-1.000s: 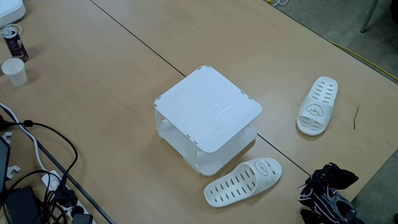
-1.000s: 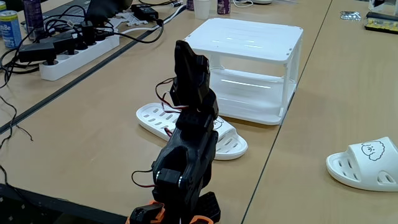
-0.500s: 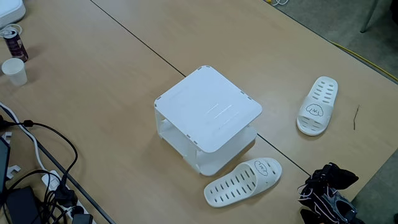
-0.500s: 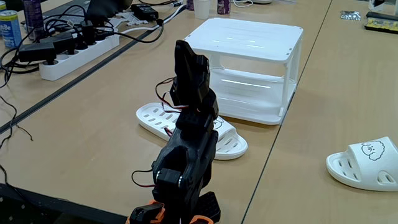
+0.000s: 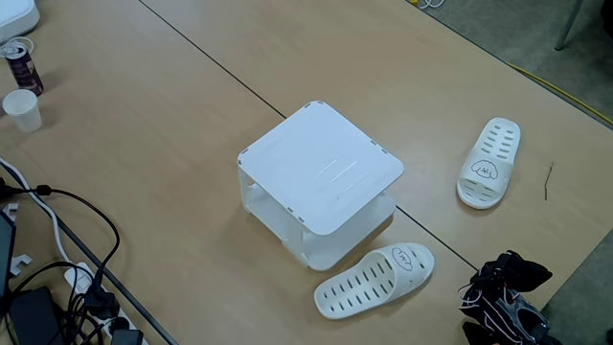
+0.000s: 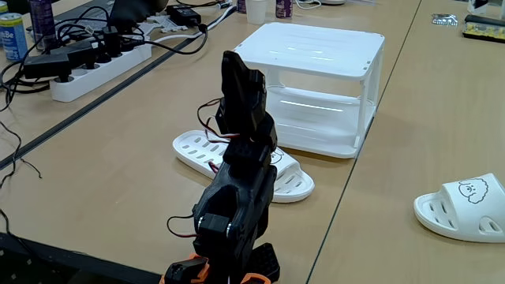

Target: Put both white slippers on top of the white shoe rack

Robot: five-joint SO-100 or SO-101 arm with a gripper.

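Slippers first: both white moulded-plastic slides with slotted insoles and a small black puppy face on the strap lie on your pale wood-grain counter (image 5: 144,144), neither on the rack yet. The nearer slipper (image 6: 296,180) lies just beyond the fingers (image 6: 235,67), partly hidden by the folded black arm (image 6: 237,205) and close to the foot of the boxy white plastic two-tier shoe rack (image 6: 316,55); the farther slipper (image 6: 461,207) sits well off to the right of the fingers in the low fixed view. From above you see the same pair, one (image 5: 374,280) beside the rack's corner (image 5: 321,168) and one (image 5: 488,163) apart. I cannot tell whether the fingers are parted or closed, since the arm points away from the camera; they carry nothing visible. Judging by look, each slipper should be light, fairly stiff and smooth, perhaps slick. The raised strap arch or a side wall of the sole looks like your best hold. The rack's flat, glossy, rounded-corner top appears bare.
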